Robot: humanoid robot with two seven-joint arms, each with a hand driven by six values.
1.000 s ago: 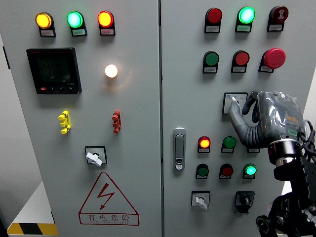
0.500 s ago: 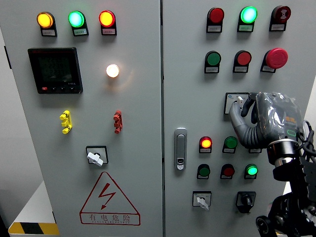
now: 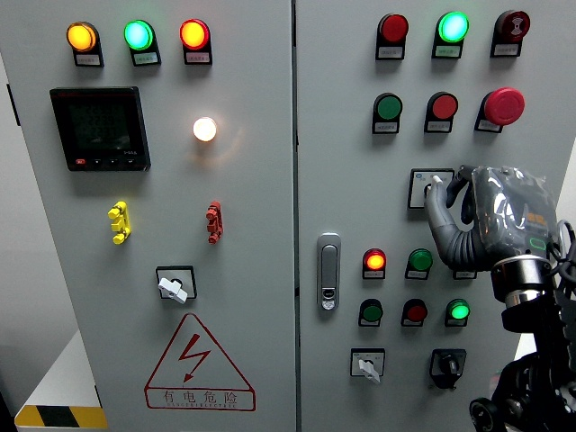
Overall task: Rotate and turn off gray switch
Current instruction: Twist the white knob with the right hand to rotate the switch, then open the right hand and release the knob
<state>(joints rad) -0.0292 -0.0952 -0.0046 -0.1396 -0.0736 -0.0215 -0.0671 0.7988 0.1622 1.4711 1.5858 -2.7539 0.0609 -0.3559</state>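
Pale grey steel cabinet doors (image 3: 252, 225) fill most of the view, split by a vertical seam with a chrome door latch (image 3: 329, 270) just right of it. On the right door, the small gray rotary switch on its white square plate (image 3: 423, 187) sits in the middle row, below the red round push button (image 3: 389, 108) and above the green indicator lamp (image 3: 375, 261). The robot's right hand (image 3: 486, 216), grey and wrapped in clear plastic, comes up from the lower right edge and lies against the panel at this switch. Its fingers (image 3: 441, 211) are curled around the knob's right side, with one fingertip at the top of the plate; most of the knob is hidden, so the grip seems closed on it, but the contact itself is not plainly visible. Left door: a black digital meter (image 3: 99, 128), a glowing white lamp (image 3: 204, 129), and a red triangular lightning warning label (image 3: 199, 363) low down.
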